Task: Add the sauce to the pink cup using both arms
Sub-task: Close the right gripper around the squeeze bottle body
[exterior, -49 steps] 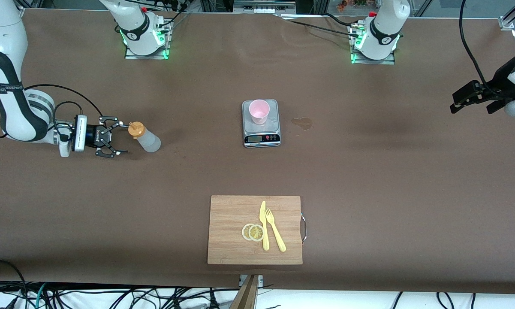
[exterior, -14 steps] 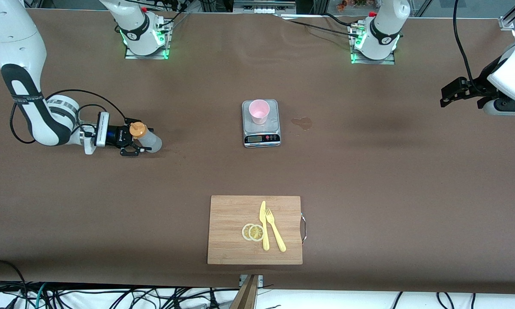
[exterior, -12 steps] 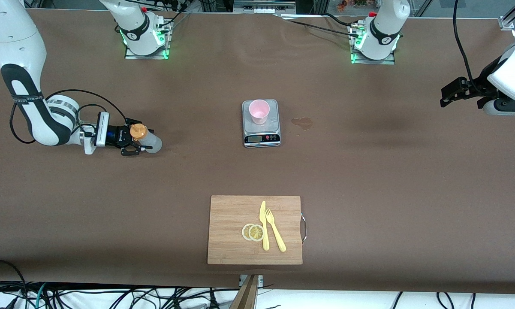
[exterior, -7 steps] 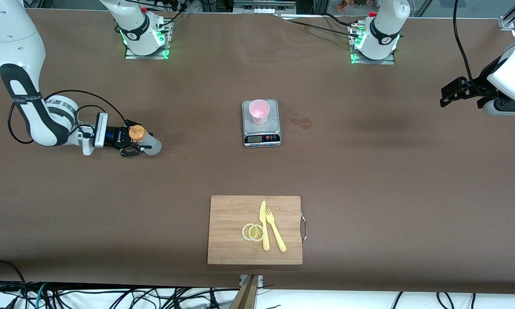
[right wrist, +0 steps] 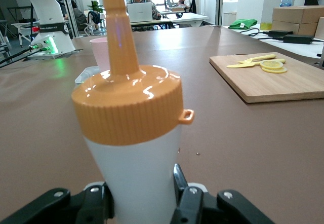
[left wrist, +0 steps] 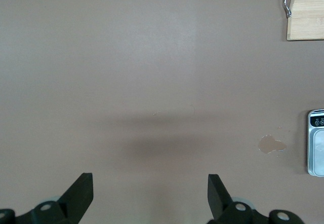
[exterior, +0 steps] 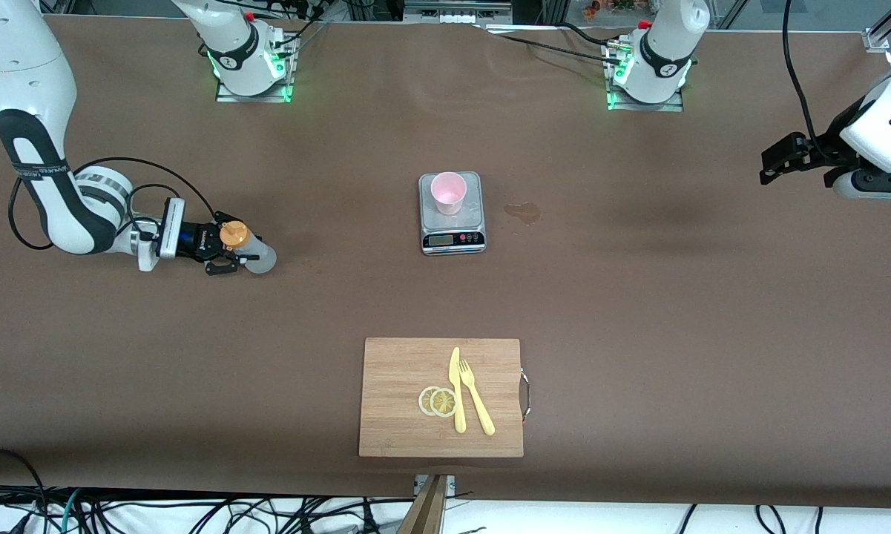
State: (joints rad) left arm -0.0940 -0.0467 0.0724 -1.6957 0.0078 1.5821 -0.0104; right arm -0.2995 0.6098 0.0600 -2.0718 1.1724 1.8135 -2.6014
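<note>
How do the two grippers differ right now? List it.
The right gripper has its fingers shut on the sauce at table level; the left gripper has open fingers holding nothing. The right works at its own table end; the left hangs above its end, waiting. Both are black, two-fingered.

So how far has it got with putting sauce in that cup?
Early days. Done: the right gripper has shut on the sauce bottle, which stands on the table toward the right arm's end. In hand: that grip only; nothing is lifted. Left: carrying the bottle to the pink cup on the scale and squeezing. The left gripper waits open above its end.
</note>
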